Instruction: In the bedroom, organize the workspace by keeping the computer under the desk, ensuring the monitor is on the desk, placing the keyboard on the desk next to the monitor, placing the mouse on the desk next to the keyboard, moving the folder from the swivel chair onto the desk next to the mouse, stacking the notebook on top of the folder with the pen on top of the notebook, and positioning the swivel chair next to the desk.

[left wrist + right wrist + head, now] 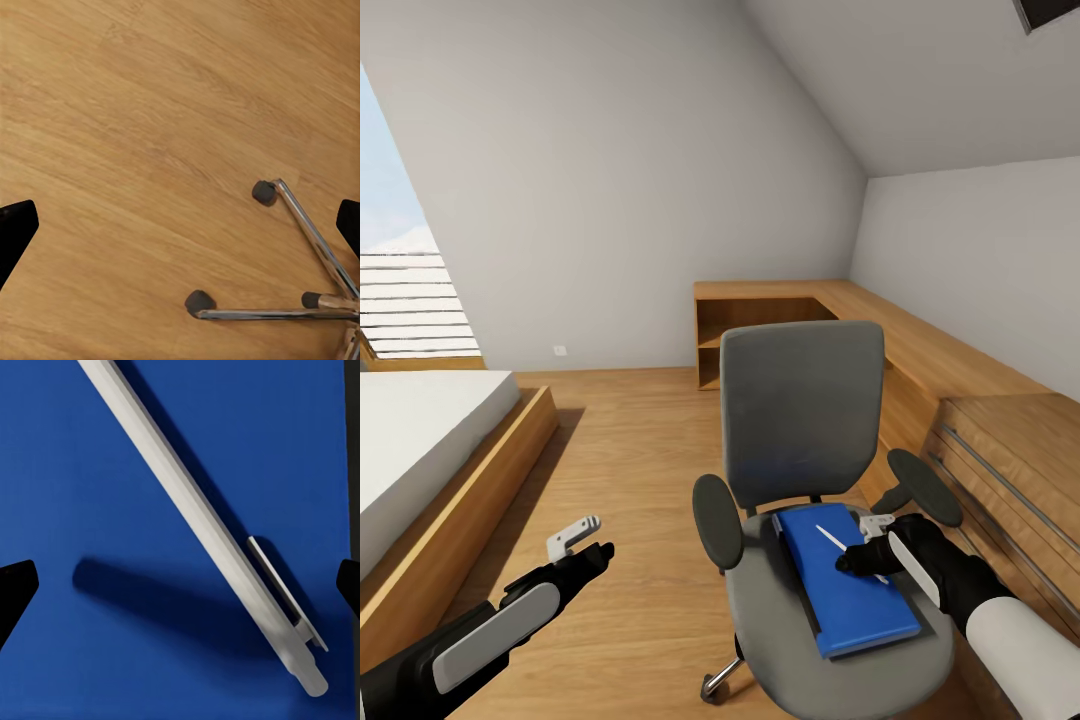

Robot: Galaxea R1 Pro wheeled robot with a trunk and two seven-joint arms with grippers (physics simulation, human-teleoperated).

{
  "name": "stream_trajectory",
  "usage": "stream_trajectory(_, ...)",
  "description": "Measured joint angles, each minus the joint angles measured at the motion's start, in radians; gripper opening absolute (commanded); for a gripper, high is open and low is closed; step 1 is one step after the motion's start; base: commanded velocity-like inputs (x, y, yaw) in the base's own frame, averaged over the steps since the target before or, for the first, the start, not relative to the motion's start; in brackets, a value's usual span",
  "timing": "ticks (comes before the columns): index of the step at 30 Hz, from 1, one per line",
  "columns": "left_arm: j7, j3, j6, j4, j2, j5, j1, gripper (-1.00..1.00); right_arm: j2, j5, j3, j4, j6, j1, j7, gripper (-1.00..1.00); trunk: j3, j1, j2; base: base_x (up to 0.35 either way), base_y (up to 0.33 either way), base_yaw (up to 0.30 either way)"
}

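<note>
— Right wrist view first: how wide is the right gripper (180,585)?

— Spread wide, released. Its two dark fingertips (15,589) sit at opposite sides of that picture, and a white pen (202,521) lies slantwise between them, touching neither. Under the pen is the blue folder (90,472), with the pen's shadow on it.

— And from the head view?

— That gripper (865,555) hangs just over the folder (850,590), near the pen (830,537). The folder rests on the seat of the swivel chair (800,410), and a dark edge, perhaps the notebook (792,560), shows along the folder's side away from the gripper. I cannot tell for sure.

— Edges close by?

— The chair's armrest (925,485) is just beside the wrist, and a light-wood unit (1010,450) stands close beyond it. The backrest rises ahead of the fingers.

— The other arm?

— The left gripper (585,540) is also released, holding nothing, over bare wooden floor (620,450). Its wrist view shows the chair's chrome legs (311,236) and castors (264,191) below it. A bed (430,440) lies well apart on its outer side, with open floor between.
</note>
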Motion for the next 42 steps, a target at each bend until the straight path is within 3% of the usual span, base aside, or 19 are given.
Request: stream_trajectory(42,-0.003,0.0,-0.001,-0.001,0.001,-0.002,0.0,1.0,0.0,0.0,0.001,0.0,-0.001,0.0,-0.001,1.0,-0.009,0.011,-0.021,0.0,0.0,0.0)
